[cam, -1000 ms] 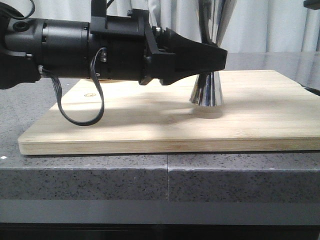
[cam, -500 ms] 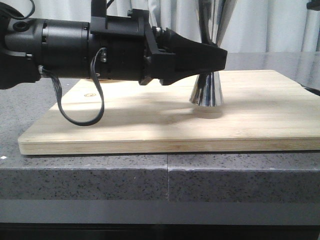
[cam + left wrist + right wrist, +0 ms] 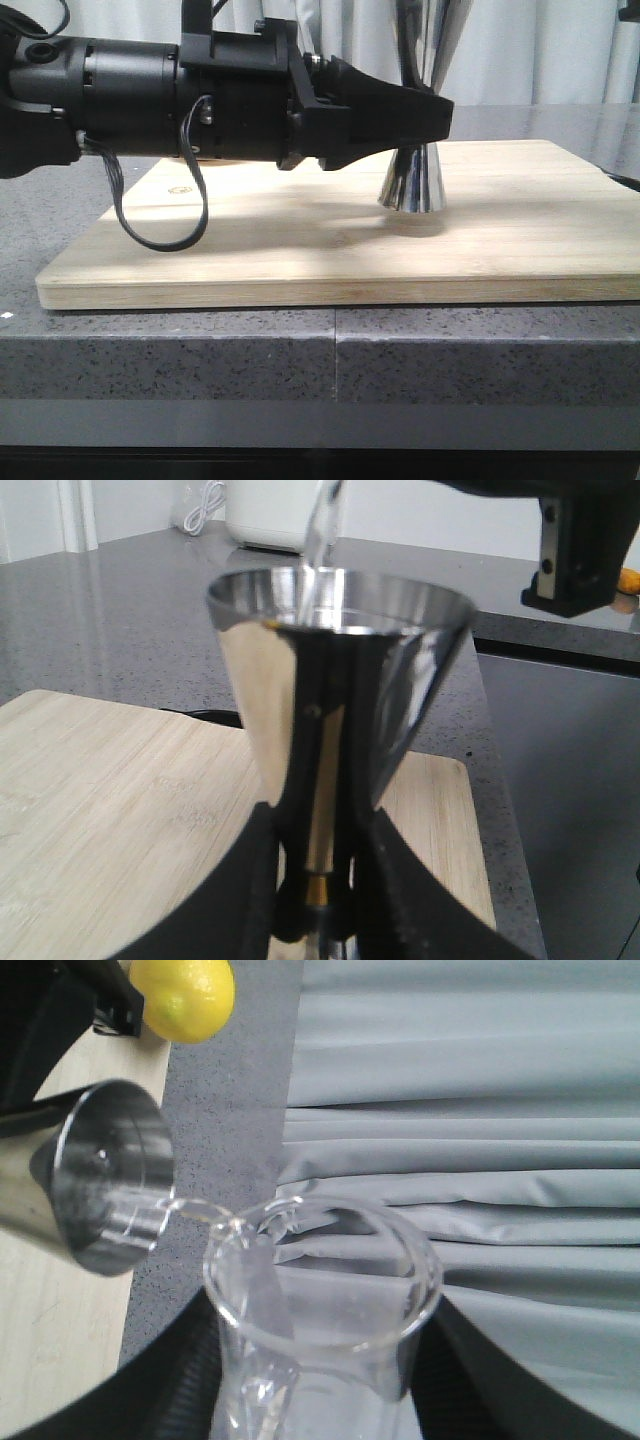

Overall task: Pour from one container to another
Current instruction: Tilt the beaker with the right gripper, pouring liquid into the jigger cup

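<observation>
Our right hand point(image 3: 320, 1400) is clamped on the small clear glass beaker point(image 3: 325, 1290), slick and fragile, best held low on its body, tipped at lower centre and streaming into the shiny steel hourglass jigger point(image 3: 335, 730), top-heavy, which our left hand point(image 3: 318, 920) pinches at its gold-banded waist.

Low front view, two close wrist views, shared jigger point(image 3: 412, 185).

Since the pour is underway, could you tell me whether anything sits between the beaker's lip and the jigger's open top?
Nothing visible does: liquid runs from the beaker straight into the jigger.
</observation>
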Tool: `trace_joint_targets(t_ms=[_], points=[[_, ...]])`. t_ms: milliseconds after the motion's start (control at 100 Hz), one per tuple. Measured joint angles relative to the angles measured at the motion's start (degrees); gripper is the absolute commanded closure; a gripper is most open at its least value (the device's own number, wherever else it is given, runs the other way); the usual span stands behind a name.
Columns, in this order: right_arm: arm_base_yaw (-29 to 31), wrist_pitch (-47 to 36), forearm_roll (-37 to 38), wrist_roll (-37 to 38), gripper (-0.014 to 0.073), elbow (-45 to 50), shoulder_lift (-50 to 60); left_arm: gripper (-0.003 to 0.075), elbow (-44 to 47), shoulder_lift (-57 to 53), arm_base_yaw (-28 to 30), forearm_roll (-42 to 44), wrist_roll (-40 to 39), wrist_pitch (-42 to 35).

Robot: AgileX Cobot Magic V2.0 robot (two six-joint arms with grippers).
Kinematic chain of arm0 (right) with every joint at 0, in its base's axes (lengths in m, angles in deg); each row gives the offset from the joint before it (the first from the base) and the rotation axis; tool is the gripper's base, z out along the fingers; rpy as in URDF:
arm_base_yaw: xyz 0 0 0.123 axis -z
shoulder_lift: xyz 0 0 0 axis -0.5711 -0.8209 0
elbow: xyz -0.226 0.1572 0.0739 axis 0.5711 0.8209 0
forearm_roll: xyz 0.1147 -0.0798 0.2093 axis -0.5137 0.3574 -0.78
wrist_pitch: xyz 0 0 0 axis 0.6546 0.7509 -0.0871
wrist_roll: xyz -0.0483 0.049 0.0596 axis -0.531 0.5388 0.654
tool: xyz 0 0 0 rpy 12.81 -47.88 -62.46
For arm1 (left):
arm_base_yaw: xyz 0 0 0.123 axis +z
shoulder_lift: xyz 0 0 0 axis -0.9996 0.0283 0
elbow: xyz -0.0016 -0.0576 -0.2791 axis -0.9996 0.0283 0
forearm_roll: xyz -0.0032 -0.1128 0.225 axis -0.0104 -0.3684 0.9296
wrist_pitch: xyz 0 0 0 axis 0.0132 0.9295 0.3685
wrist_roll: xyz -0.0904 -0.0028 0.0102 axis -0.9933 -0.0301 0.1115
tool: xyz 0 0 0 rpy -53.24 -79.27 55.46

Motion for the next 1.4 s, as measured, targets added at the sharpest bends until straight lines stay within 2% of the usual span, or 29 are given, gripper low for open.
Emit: trace_joint_targets(t_ms=[1400], points=[[0.00,-0.57,3.66,0.00,0.0444,0.00,0.00,0.0741,0.00,0.00,0.00,0.00,0.00,0.05]])
